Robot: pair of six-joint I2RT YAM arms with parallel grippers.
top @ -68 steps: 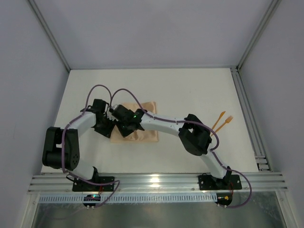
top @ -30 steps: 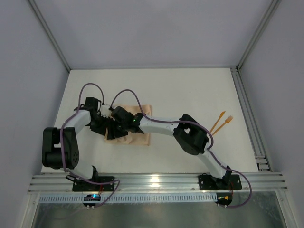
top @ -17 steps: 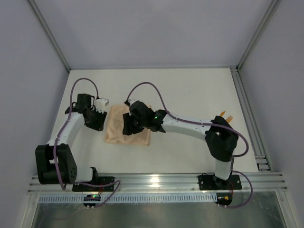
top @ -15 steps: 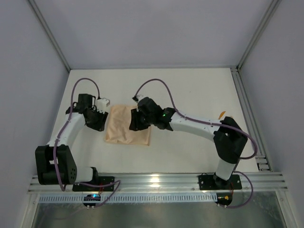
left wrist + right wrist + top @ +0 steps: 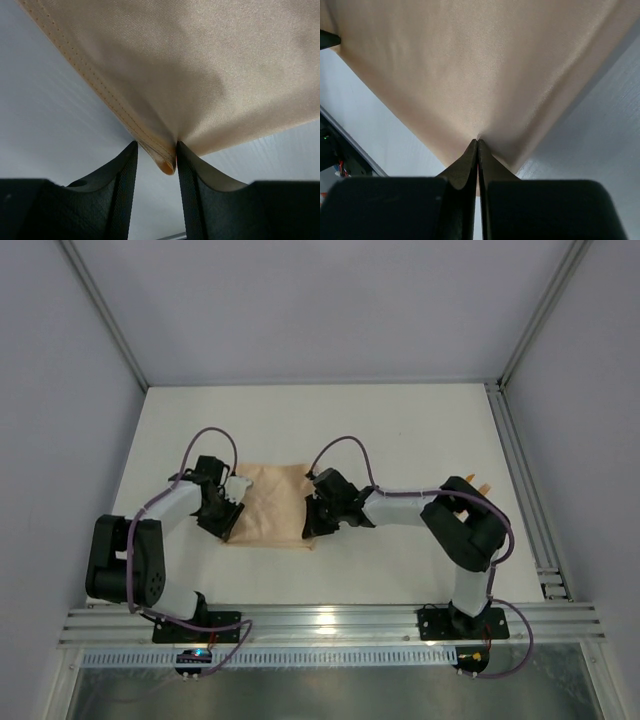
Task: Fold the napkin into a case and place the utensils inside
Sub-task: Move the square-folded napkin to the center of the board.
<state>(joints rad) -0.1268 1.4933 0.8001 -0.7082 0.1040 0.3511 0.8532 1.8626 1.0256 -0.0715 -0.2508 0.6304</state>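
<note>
The peach-orange napkin point(image 5: 270, 502) lies folded into a rectangle on the white table, left of centre. My left gripper point(image 5: 228, 515) is at its near left corner. In the left wrist view its gripper point(image 5: 155, 150) has the stitched corner of the napkin point(image 5: 200, 65) loose between partly open fingers. My right gripper point(image 5: 310, 522) is at the near right corner. In the right wrist view its gripper point(image 5: 478, 142) is shut tight on the napkin point(image 5: 470, 65), which puckers there. Only an orange tip of the utensils point(image 5: 484, 486) shows behind the right arm's elbow.
An aluminium rail point(image 5: 320, 625) runs along the near edge, where both arm bases sit. Another rail point(image 5: 520, 480) runs along the right side. Grey walls enclose the table at the back and sides. The right arm's elbow point(image 5: 465, 525) sits over the utensil area.
The napkin shifted slightly left. My left gripper pulled away left, then came back to the near left corner. My right gripper slid off the cloth's middle to the near right corner.
</note>
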